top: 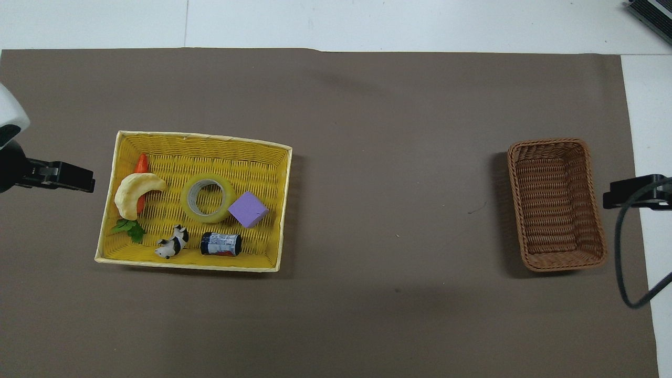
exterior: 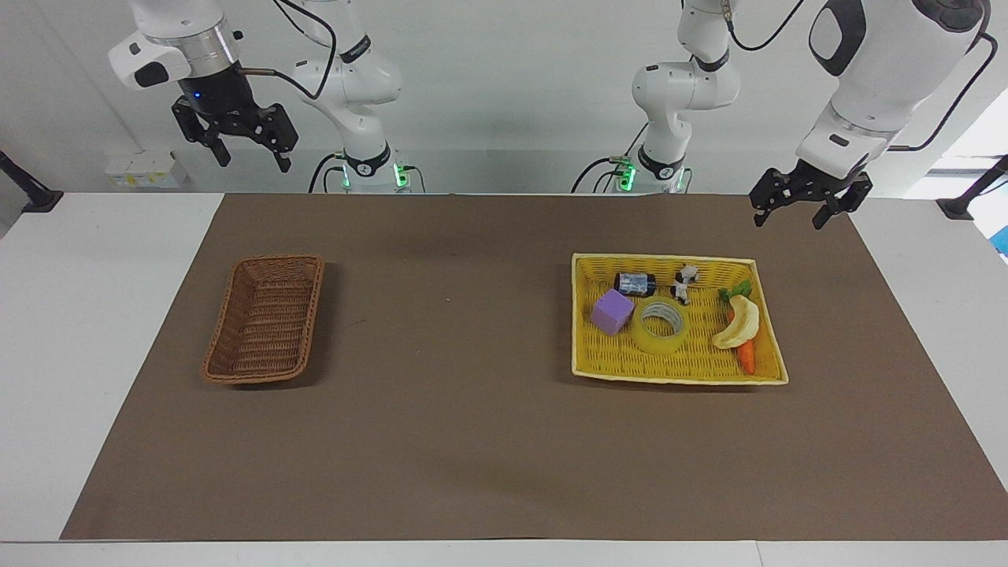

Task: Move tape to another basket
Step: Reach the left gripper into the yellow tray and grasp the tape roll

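The tape lies flat in the middle of the yellow tray basket, beside a purple cube. It also shows in the overhead view. The brown wicker basket stands empty toward the right arm's end of the table, and shows in the overhead view. My left gripper is open and empty, up in the air over the mat beside the tray at the left arm's end; it also shows in the overhead view. My right gripper is open and empty, and waits high beside the brown basket; it also shows in the overhead view.
The yellow tray also holds a banana, a carrot, a small can and a black-and-white toy animal. A brown mat covers the table.
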Robot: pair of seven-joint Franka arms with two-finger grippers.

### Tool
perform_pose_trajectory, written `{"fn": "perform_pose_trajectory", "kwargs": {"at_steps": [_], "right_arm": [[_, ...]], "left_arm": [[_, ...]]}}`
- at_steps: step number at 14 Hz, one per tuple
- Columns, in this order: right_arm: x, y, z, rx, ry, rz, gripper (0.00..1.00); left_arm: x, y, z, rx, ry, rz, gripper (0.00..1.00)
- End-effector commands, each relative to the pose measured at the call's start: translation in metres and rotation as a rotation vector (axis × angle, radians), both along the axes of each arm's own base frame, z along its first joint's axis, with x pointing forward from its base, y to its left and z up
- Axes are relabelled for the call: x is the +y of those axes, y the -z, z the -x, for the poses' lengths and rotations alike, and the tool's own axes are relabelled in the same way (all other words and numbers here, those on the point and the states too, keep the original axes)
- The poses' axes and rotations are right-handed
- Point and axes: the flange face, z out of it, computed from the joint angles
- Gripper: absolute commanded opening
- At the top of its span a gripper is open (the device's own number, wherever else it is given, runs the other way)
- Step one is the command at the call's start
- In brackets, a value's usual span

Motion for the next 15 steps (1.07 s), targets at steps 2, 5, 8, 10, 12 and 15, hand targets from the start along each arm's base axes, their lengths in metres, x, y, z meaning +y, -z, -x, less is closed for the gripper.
{"fn": "perform_pose_trajectory", "kwargs": {"at_steps": [2,5,8,10,12,15], "right_arm": [[-0.003,0.0,0.008,0.012,-0.015,-0.02,1.0],[-0.003,0.0,0.008,0.012,-0.015,-0.02,1.0],[-0.003,0.0,0.008,0.012,-0.015,-0.02,1.0],[-0.003,0.0,0.008,0.012,-0.014,-0.02,1.0],[-0.003,0.0,0.008,0.013,-0.014,-0.02,1.0],[-0.003,0.0,0.008,0.013,-0.014,-0.02,1.0]], "left_arm": [[-0.002,0.018,0.006,0.006,0.016,0.008,1.0],[-0.005,0.04,0.007,0.005,0.024,0.008,0.98],[-0.011,0.071,0.005,0.017,0.021,0.007,0.91],[-0.016,0.102,0.005,-0.003,0.023,0.009,0.91],[-0.033,0.137,0.008,0.006,0.051,0.008,0.91],[-0.059,0.192,-0.003,0.006,0.061,0.019,0.93]]}}
